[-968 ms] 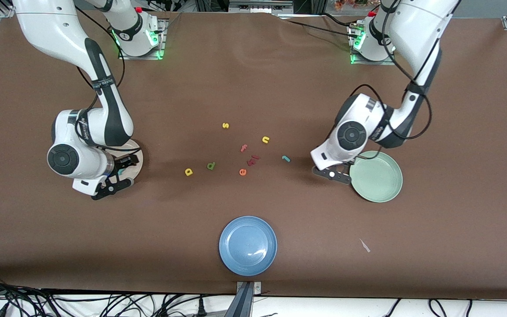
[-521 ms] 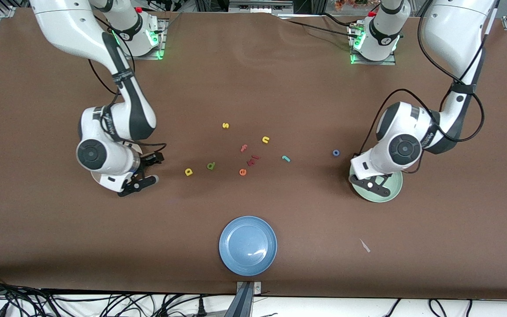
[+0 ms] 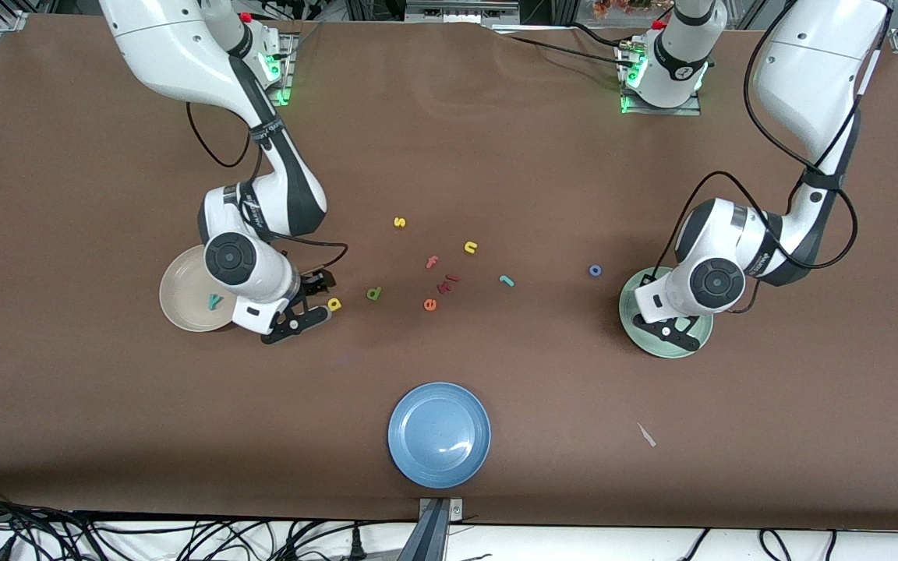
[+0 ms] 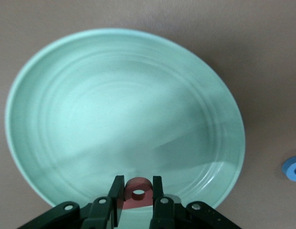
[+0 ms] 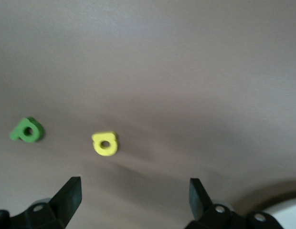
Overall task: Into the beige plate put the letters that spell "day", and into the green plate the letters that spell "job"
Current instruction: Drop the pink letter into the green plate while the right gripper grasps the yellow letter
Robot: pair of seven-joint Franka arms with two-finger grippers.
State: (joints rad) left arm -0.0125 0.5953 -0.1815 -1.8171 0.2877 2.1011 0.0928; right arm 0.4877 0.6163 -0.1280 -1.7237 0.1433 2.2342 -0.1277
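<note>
Salmon-red b (image 4: 138, 193) pinched in left gripper (image 4: 138, 210) over green plate (image 4: 67, 119); right gripper (image 5: 133, 200) wide apart.

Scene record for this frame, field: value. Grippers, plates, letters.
left gripper: shut on the salmon-red b, over the green plate
right gripper: open, beside the beige plate, over the table by the yellow letter
beige plate contents: teal y
green plate contents: none visible
loose on table: dark green letter, blue o, teal j, yellow s, yellow n, pink f, orange e
blue plate: nearest the front camera, no letters in it
</note>
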